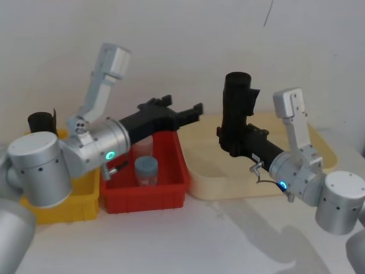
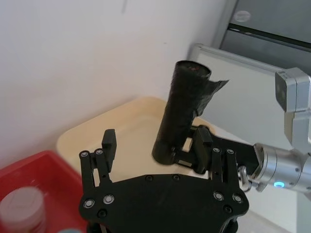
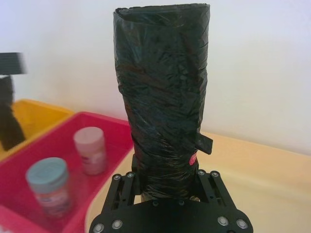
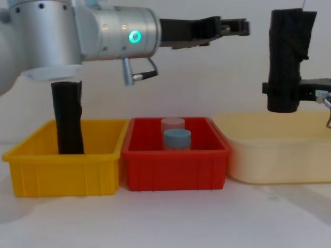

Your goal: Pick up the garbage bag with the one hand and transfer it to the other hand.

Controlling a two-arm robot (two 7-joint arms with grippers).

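The garbage bag (image 1: pixel 236 105) (image 4: pixel 287 57), a glossy black roll, stands upright in the air above the cream tray (image 1: pixel 199 185). My right gripper (image 1: pixel 231 140) (image 3: pixel 165 182), on the arm with the blue light, is shut on the bag's lower part (image 3: pixel 165 97). My left gripper (image 1: pixel 183 105) (image 4: pixel 232 26), on the arm with the green light, hovers open above the red bin (image 1: pixel 171 194). It points toward the bag with a gap between them. In the left wrist view the bag (image 2: pixel 182 114) stands just beyond the spread fingers (image 2: pixel 109 141).
A lookalike black roll (image 4: pixel 68 119) stands in the yellow bin (image 4: pixel 62 175) at the left. The red bin (image 4: pixel 176 160) holds a pale jar (image 4: pixel 172 124) and a blue-lidded jar (image 4: pixel 177 138). A white wall runs close behind.
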